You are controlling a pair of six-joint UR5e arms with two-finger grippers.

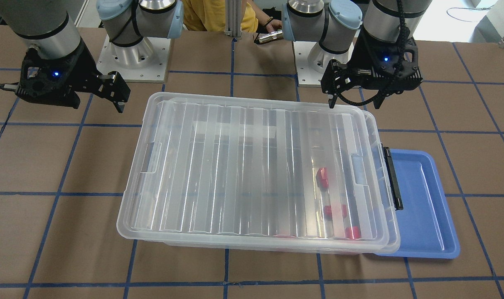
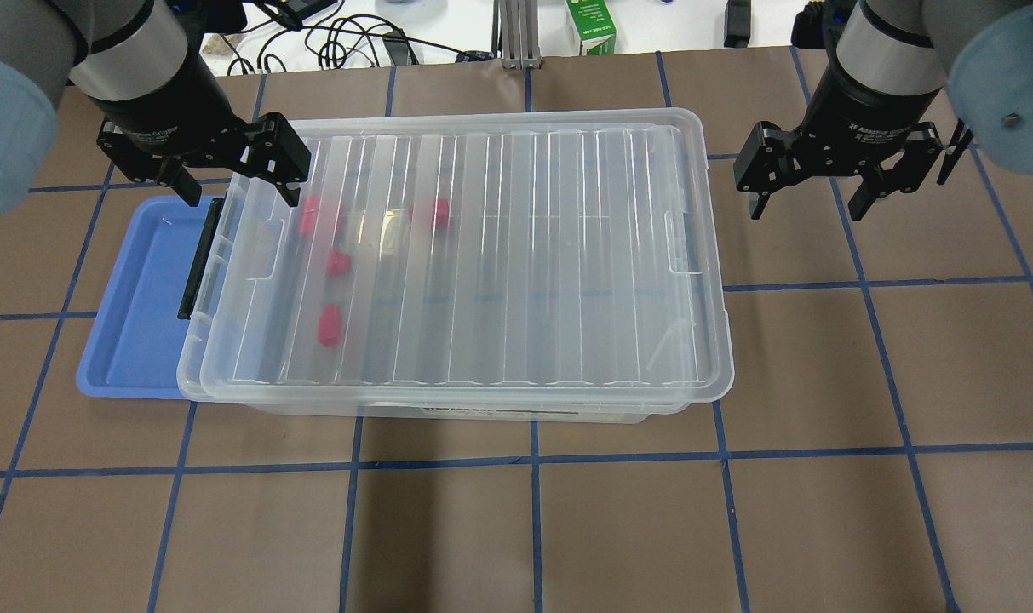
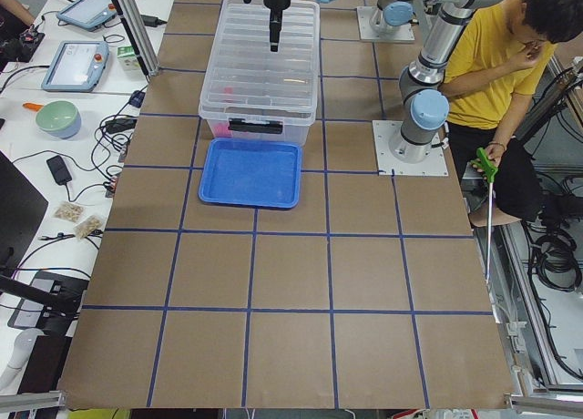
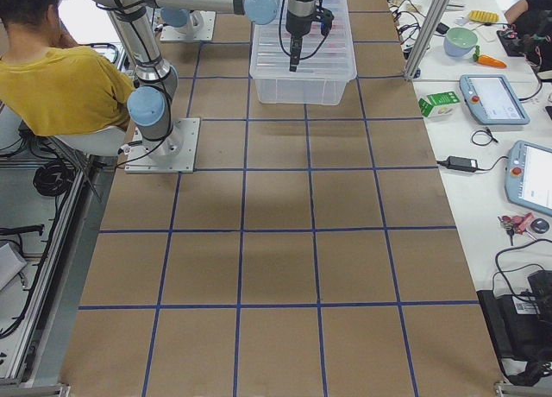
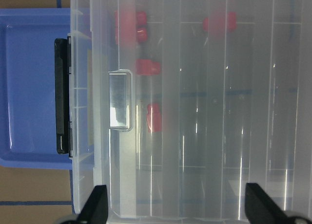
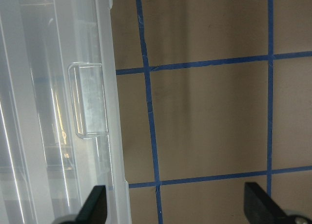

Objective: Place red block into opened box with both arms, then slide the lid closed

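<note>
red blocks [image 2: 329, 326] lie under the lid [image 2: 516, 255], near spread left jaws.

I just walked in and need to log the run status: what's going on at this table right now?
A robot is packing red blocks into a clear box. The lid lies over the box, covering several red blocks inside. The left gripper hovers open above the box's black-bar end, by the blue tray. The right gripper hovers open over the table beyond the other end. Neither holds anything.
</note>
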